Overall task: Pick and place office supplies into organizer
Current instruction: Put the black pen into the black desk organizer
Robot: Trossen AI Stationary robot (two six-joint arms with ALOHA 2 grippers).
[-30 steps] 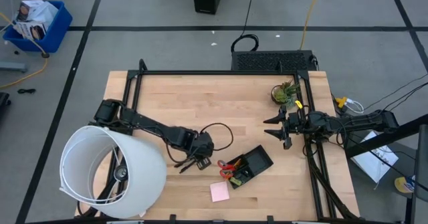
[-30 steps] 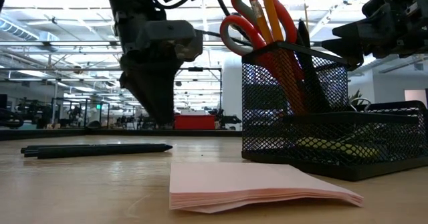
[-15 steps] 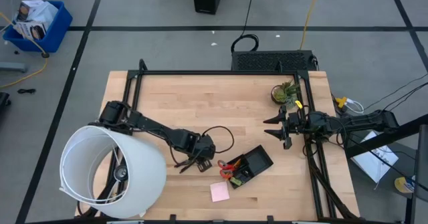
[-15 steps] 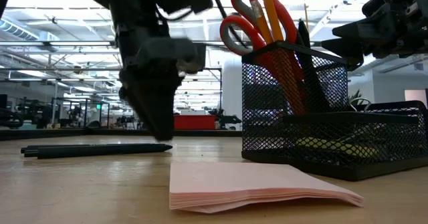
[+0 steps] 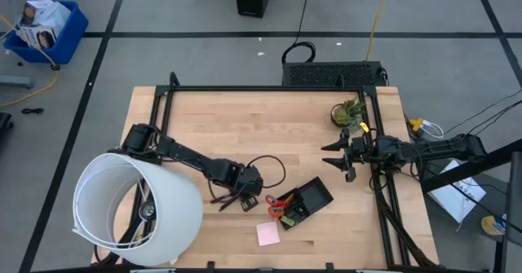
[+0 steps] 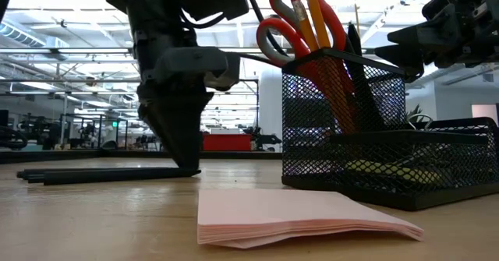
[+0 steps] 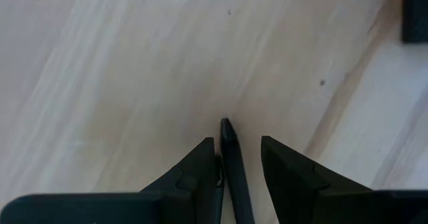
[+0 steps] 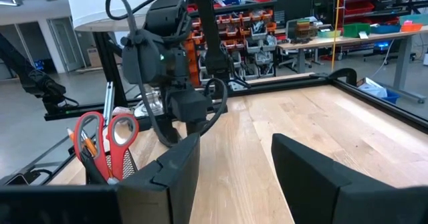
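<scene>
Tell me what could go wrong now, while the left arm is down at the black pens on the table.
1. The left gripper is open, with one pen between its fingers. A second pen seems to lie right beside it, so closing may catch both or push one away.
2. The pink pad and the mesh organizer stand close, so a swinging pen might hit them.

Left hand (image 7: pixel 237 160) down at tabletop (fingers parted), right hand (image 5: pixel 336 158) raised, open
</scene>
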